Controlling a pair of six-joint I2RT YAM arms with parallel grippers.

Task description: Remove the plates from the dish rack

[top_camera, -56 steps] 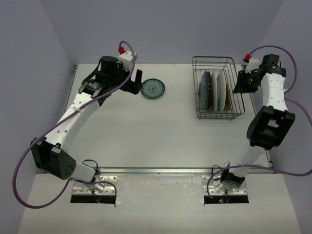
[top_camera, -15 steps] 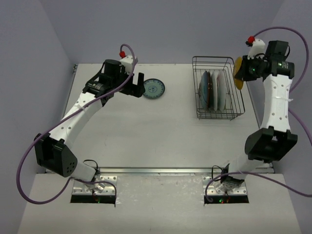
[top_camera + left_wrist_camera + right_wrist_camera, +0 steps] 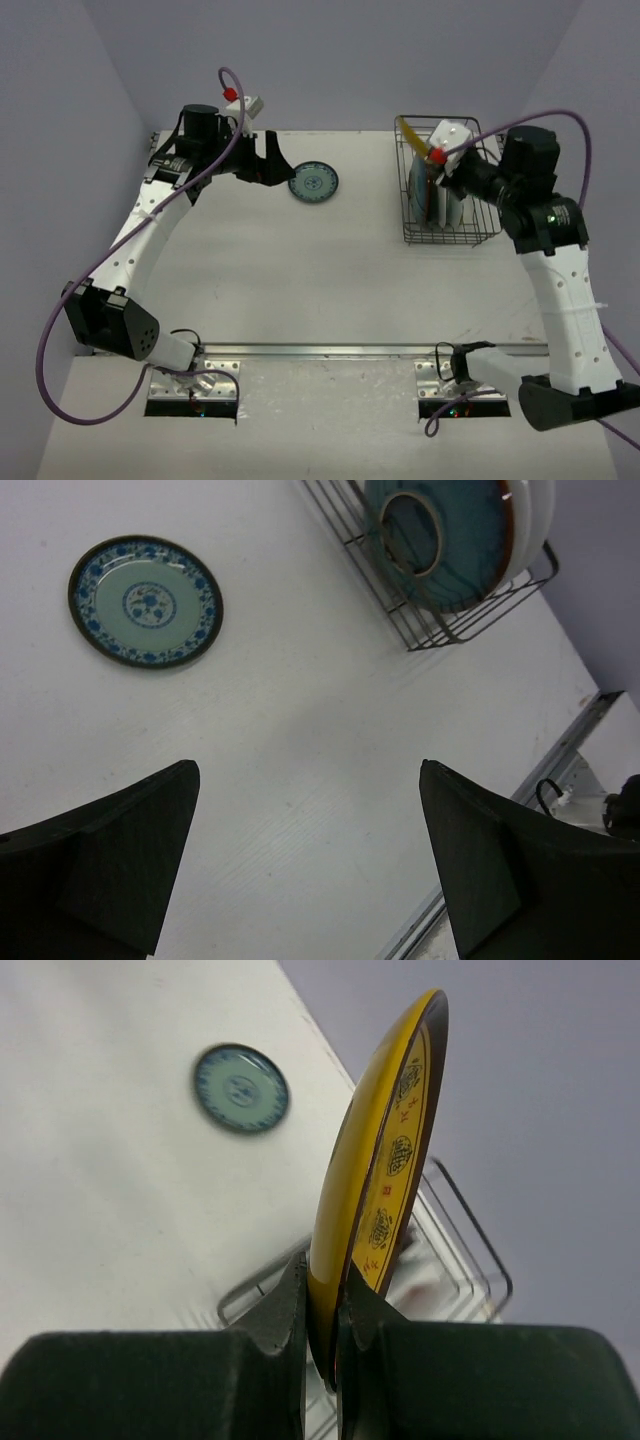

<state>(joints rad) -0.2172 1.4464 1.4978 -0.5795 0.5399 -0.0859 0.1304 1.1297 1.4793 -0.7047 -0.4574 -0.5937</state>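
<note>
A pale worktop [image 3: 300, 270] is seen from overhead, with two white robot arms reaching up from the bottom edge of the frame. In the upper right stands a dark wire rack [image 3: 450, 238]. Inside it plates stand on edge, a blue plate [image 3: 420, 185] on the left and a white plate [image 3: 535, 510] behind it. How many more plates it holds cannot be told. The right fingers [image 3: 285, 1305] are clenched on the rim of a yellow plate [image 3: 375, 1170], which they hold up on edge in the air. Its face has a dark border and small black and red motifs. From overhead this plate shows as a thin yellow sliver over the rack's upper left corner, clear of the plates below. In the upper middle of the frame, well to the left of the rack, a small patterned plate [image 3: 314, 182] lies flat on the worktop, pale green with blue ornament and a dark rim. The left fingers [image 3: 150, 830] are spread wide and hold nothing. They hang above the worktop just left of the patterned plate, without touching it.
</note>
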